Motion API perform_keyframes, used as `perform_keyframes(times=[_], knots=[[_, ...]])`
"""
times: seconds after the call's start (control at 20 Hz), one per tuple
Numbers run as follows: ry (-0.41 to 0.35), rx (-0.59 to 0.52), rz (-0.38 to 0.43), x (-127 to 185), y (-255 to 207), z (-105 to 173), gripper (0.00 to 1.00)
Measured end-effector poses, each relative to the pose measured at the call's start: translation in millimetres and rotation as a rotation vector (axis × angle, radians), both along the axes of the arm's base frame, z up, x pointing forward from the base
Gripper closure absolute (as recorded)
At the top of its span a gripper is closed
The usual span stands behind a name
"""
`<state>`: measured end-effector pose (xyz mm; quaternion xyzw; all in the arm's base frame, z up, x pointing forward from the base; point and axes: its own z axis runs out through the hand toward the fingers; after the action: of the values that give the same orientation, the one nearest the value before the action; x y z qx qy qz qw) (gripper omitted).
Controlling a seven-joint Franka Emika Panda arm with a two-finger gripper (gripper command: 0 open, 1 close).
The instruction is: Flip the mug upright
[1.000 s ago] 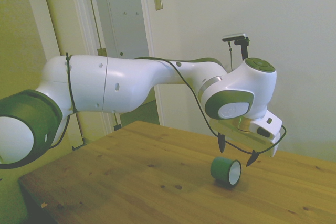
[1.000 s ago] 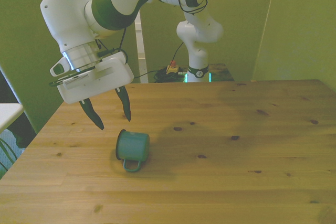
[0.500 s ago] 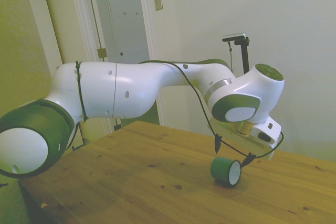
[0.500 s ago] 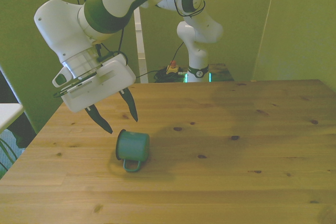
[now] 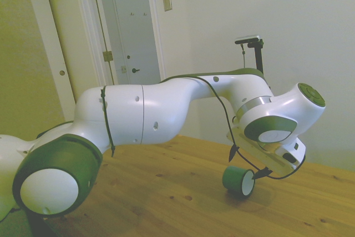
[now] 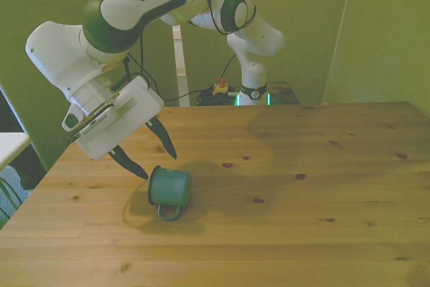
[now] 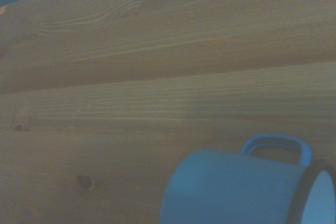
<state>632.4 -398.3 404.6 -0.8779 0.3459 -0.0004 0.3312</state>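
Wooden worktop [image 6: 322, 186] | mug [image 6: 170, 188] on its side, handle toward camera | claw [image 6: 153, 158] spread wide, has tilted and dropped near rim | grasp seemingly imminent, contact unclear

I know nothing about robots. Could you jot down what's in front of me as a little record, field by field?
Table: wooden, holding a single mug
Mug: teal-green, lying on its side, white inside showing in the side view
Mug handle: points toward the camera in the front view
Mug opening: faces the front view's left
Gripper: open, tilted, dark fingers just beside the mug's open end
Contact: cannot tell whether a fingertip touches the rim
Task status: mug not yet upright
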Motion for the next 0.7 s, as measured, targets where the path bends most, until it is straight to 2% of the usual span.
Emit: perform_keyframes(times=[0.35, 0.7], knots=[[0.016, 0.111, 0.053, 7.2, 5.0, -18.9, 0.00], [0.021, 0.153, 0.075, 26.0, 23.0, -32.3, 0.00]])
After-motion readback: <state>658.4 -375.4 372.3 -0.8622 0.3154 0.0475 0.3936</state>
